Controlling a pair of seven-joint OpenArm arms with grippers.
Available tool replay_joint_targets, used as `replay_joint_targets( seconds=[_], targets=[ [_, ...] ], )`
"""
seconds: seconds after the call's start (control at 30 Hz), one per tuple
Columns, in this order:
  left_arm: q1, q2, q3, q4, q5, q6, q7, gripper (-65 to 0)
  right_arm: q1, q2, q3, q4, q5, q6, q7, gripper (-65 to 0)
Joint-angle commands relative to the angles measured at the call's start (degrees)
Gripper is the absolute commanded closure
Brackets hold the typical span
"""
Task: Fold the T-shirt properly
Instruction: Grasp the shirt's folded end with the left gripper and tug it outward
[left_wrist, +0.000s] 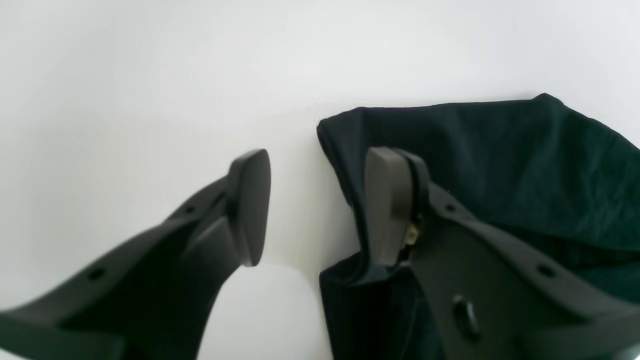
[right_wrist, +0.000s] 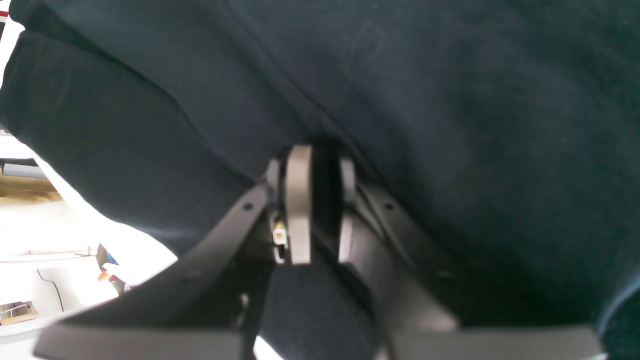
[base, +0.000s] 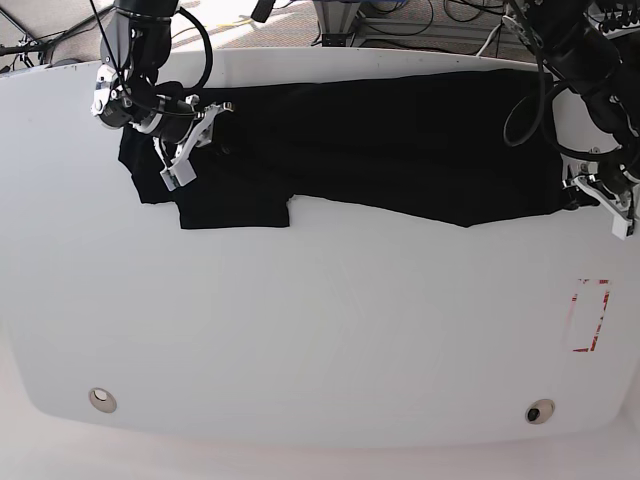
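Black T-shirt (base: 400, 150) spread across the white bench (base: 320, 340), right hand (right_wrist: 320, 210) pinching a fold of cloth, left hand (left_wrist: 315, 200) partly open at the shirt's edge

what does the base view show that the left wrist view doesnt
Only the base view shows the whole T-shirt spread in a long band across the far side of the white table, the right gripper at its sleeve end, and a red-marked rectangle on the table. Only the left wrist view shows the left gripper up close: jaws open, one finger over the cloth edge, the other above bare table. Both show the black shirt, the white table and the left gripper at the shirt's end.
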Motion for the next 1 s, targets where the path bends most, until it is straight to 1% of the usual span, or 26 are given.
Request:
replay_joint_targets(
  seconds=[0.0, 0.33, 0.53, 0.67, 0.8, 0.97],
  targets=[
    [-0.91, -1.19, -0.09, -0.10, -0.83, -0.08, -0.99, -28.7, -0.72, 0.61, -0.03, -0.31, -6.28, -1.43, -4.10, -8.1],
    [-2.67, -1.01, 0.70, -5.03, -1.09, -0.08, -1.34, -28.7, -0.45, 0.61, -0.03, -0.31, -6.28, -1.43, -4.10, -8.1],
    [-2.49, -0.93, 3.51, -5.29, -0.83, -0.08, -5.04, -28.9, -0.63, 0.61, 0.06, -0.31, -6.02, -1.43, -4.10, -8.1],
    [-2.67, -0.93, 5.09, -7.93, -1.01, -0.08, -5.56, -28.7, -0.63, 0.61, 0.06, -0.31, -6.10, -1.43, -4.10, -8.1],
    [-2.67, -0.93, 5.44, -10.92, -0.92, -0.08, -7.41, -28.7, -0.72, 0.61, 0.06, -0.31, -6.02, -1.43, -4.10, -8.1],
    [-2.67, -0.93, 5.44, -13.20, -0.92, -0.08, -7.67, -28.7, -0.63, 0.61, 0.15, -0.31, -6.02, -1.43, -4.10, -8.1]
  ],
)
